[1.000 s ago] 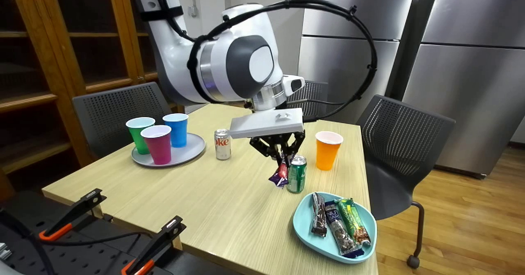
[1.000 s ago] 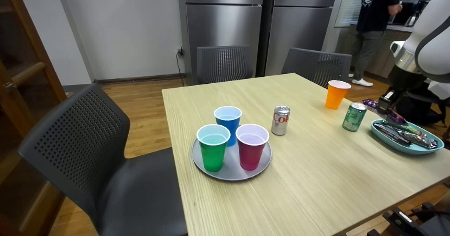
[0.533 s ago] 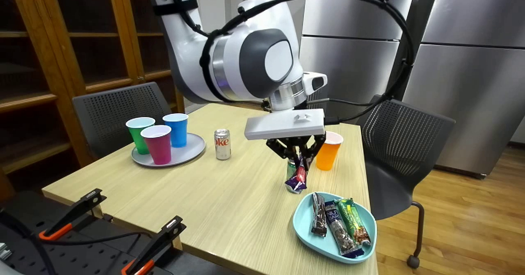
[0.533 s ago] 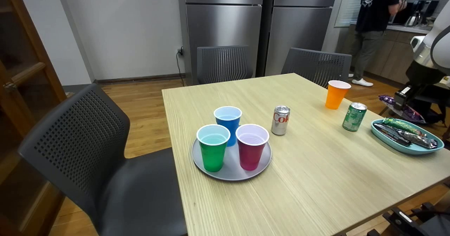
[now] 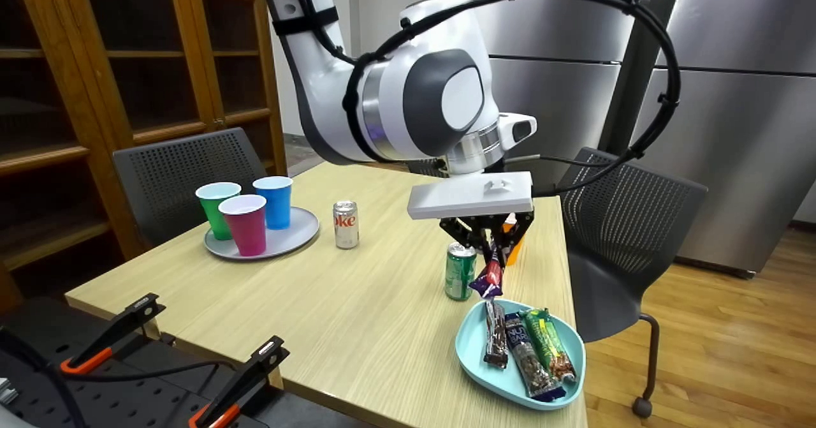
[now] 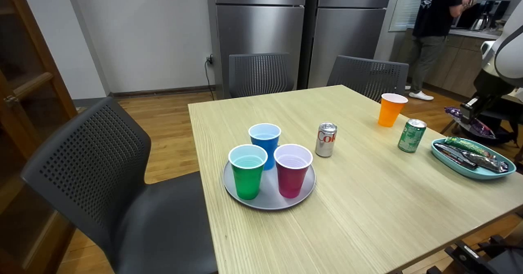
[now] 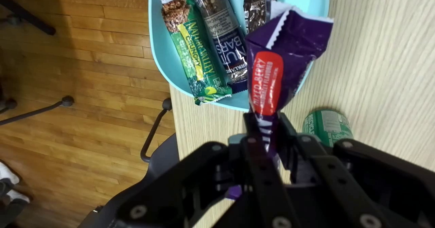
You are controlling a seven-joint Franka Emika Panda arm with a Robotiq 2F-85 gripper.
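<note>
Exterior view: gripper, clenched on a purple-wrapped bar about its middle, raised off the table. Both have shifted over the last second toward the turquoise dish; the carry thus looks further along. Green can: largely covered by the bar half a second ago, now in sight. Orange cup: now mostly hidden by the gripper.

Exterior view: silver can, upright; grey plate bearing green cup, blue cup and magenta cup, all well apart from the gripper.

Wrist view: end of the purple-wrapped bar overlapping a dark-wrapped bar in the dish, beside a nut bar and a green-wrapped bar; height above them cannot be told. Likeliest obstruction: the green can, near the gripper; the three bars also take up much of the dish.
</note>
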